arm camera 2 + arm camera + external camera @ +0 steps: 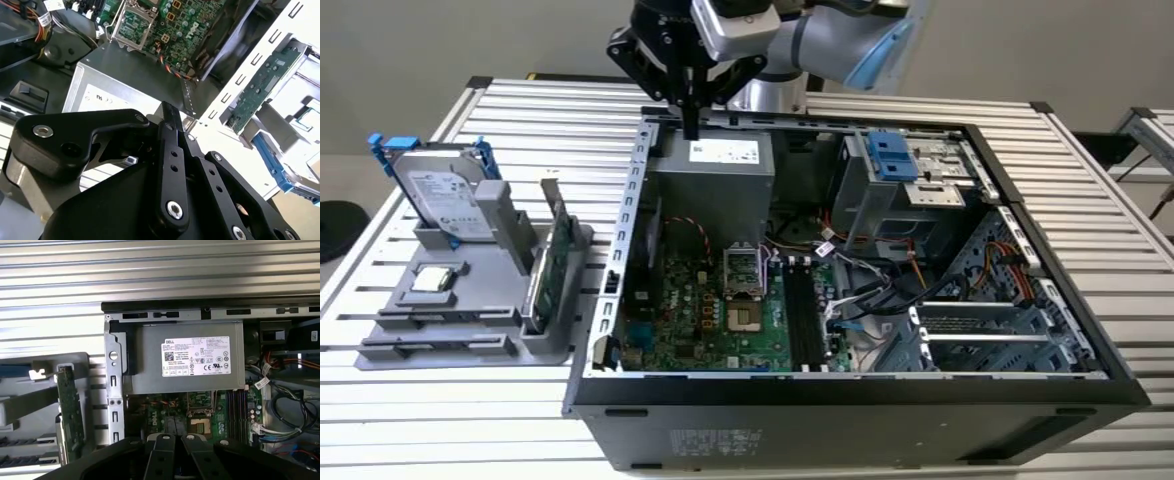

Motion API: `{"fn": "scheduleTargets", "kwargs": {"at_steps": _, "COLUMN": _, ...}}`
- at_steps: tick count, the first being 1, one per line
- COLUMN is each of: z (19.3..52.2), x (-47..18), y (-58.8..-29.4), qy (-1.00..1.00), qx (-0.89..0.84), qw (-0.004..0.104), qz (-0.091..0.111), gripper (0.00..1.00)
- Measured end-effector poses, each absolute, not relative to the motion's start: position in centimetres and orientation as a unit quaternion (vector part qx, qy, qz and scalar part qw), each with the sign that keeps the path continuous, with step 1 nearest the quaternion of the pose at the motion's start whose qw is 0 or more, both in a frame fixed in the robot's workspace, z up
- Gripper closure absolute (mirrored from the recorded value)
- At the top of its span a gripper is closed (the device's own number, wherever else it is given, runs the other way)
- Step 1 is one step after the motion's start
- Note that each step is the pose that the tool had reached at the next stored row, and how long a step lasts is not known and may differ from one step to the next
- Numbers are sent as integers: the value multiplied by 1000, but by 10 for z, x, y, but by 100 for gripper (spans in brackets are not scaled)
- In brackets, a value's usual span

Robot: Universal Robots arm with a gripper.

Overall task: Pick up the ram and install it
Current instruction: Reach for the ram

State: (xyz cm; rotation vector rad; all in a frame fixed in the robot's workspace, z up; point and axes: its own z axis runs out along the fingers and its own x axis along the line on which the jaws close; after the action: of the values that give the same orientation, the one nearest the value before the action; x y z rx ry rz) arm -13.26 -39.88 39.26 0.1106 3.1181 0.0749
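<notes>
Exterior view: computer case point(854, 425) laid on its side on the slatted table point(1107, 260), lid off, most likely to turn the main board point(680, 320) upward for a reach from above. Beside the case, toward the table's edge on the exterior view's left, a gray rack point(467, 345) holding a hard drive point(440, 195) and a green card point(560, 262) on edge, presumably to leave their top edges free for a pinch. Claw point(691, 128) hanging high over the case's far rim, just above the gray power box point(714, 185), pointing straight down and touching nothing; by the look of it an idle pose, clear of rack and board alike. Fingers point(168, 150) drawn together to a single tip in the exterior view and in the second wrist view, with nothing seen pinched between. Whereabouts of the ram: cannot tell. Long dark slots point(803, 315) on the main board, next to the square socket, seemingly bare; hence a guess of not yet installed.
</notes>
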Motion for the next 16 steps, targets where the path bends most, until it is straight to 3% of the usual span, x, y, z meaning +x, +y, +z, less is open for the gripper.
{"fn": "scheduleTargets", "kwargs": {"at_steps": 16, "z": 393, "x": -141, "y": -399, "qy": 999, "qx": 35, "qw": 10, "qz": 24, "gripper": 100}}
